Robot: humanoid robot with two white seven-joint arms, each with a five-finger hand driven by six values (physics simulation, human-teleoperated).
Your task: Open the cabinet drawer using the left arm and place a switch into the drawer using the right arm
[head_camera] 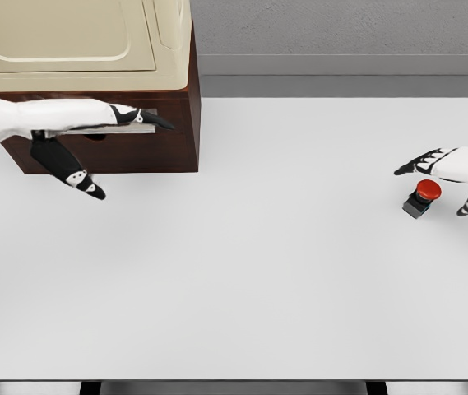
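Switch (pixel 422 198) is sitting on the white desk (pixel 242 271) far to the right, well apart from the cabinet (pixel 176 123) at the upper left. It is showing a round red button cap on a small dark, boxy base. Judging by shape: rigid plastic, light, not fragile. The domed cap is looking smooth and likely slippery, so the squared base sides are probably offering the better hold, fingers on 2 opposite faces.

Right hand (pixel 451 173) is hovering over and just beside the switch, fingers spread, holding nothing. Contact is not evident from here.

Left hand (pixel 131 115) is reaching along the flat grey drawer handle (pixel 102 130) on the cabinet's dark brown front. Fingers are lying extended against the bar; the thumb is hanging below. Whether they are actually gripping it I cannot tell. Drawer is appearing closed.

Cabinet body is looking like dark wood, hard-edged. A cream, rounded appliance (pixel 77 41) is standing on top. Desk surface is matte, plain, smooth.
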